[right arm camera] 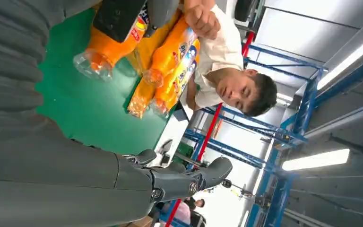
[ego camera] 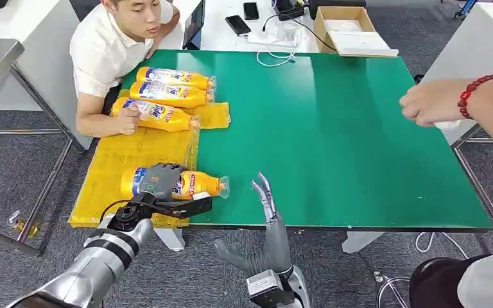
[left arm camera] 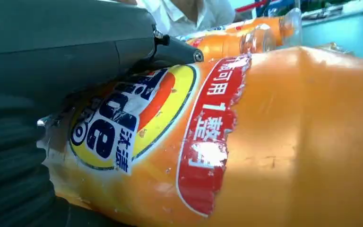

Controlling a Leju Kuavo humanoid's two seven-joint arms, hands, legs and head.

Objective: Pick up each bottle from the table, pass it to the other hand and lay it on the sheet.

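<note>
Gripping a glossy orange plastic bottle (ego camera: 178, 184) across its torn label, the left hand (ego camera: 160, 181) holds it lying on the crinkled yellow sheet (ego camera: 131, 154); dark fingers hide the label's middle. To its right, the right hand (ego camera: 264, 200) is empty, fingers straight and apart.

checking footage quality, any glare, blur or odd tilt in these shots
Left wrist view: the held bottle sits very close, with a bright sheen across its orange side and slightly soft label print. Right wrist view: turned sideways, ceiling lights blown out. Head view: evenly lit, sharp.
</note>
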